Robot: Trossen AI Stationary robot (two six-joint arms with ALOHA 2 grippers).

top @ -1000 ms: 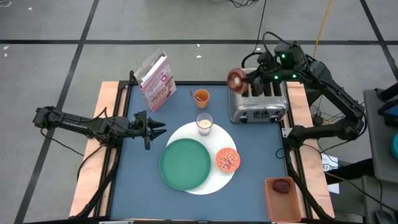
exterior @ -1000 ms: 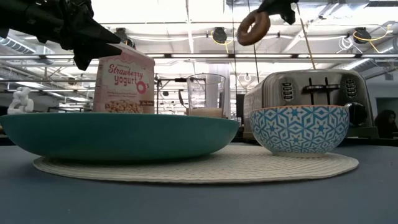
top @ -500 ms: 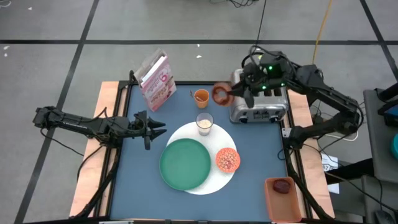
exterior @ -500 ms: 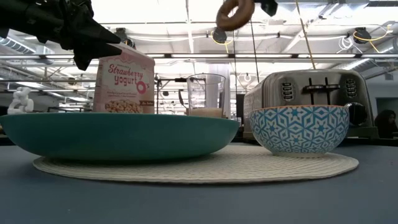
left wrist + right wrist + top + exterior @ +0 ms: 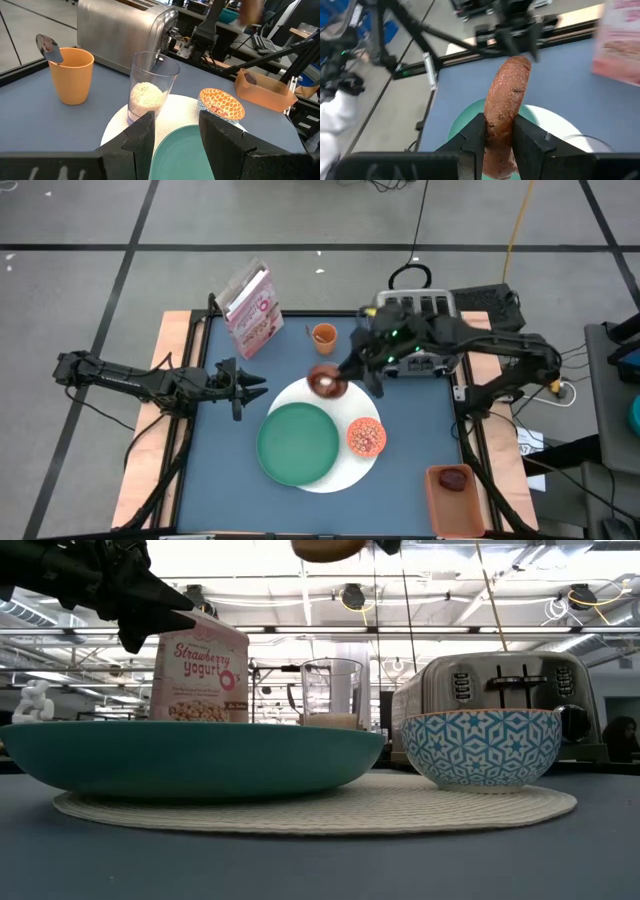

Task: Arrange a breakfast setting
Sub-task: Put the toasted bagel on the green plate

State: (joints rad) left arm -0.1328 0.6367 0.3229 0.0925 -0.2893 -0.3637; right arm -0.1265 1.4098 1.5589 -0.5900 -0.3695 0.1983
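Observation:
The brown bagel point(image 5: 326, 382) hangs high over the far rim of the white disc point(image 5: 352, 472), with my right gripper point(image 5: 342, 376) shut on it. It covers the milk glass point(image 5: 149, 90) in the high view. The green plate point(image 5: 298, 443) and the small orange bowl point(image 5: 366, 437) rest on the disc. The orange cup point(image 5: 323, 335) holds the metal spoon point(image 5: 49, 46). The pink cereal box point(image 5: 252, 310) stands at the far left. The dark-red fruit point(image 5: 454, 479) lies in an orange tray. My left gripper point(image 5: 252, 387) waits open at the table's left. My right gripper pinches the bagel's ring point(image 5: 501, 131) between its two fingers point(image 5: 474, 137), one on each flat face. The fingers come from the table's right, slanting a little down. The bagel lies nearly flat beyond the fingertips, lifted clear of everything, and its underside point(image 5: 325, 548) shows at the low view's upper edge.
A silver toaster point(image 5: 418, 345) stands at the far right, under my right arm. The orange tray point(image 5: 452, 502) sits on the right near corner. Bare blue table lies at the near left and between the cereal box and the plate.
My right gripper has swung from above the toaster toward the table's left and near side, sinking a little and turning. It has carried the bagel over the orange cup's side to above the milk glass. Its hold has stayed shut.

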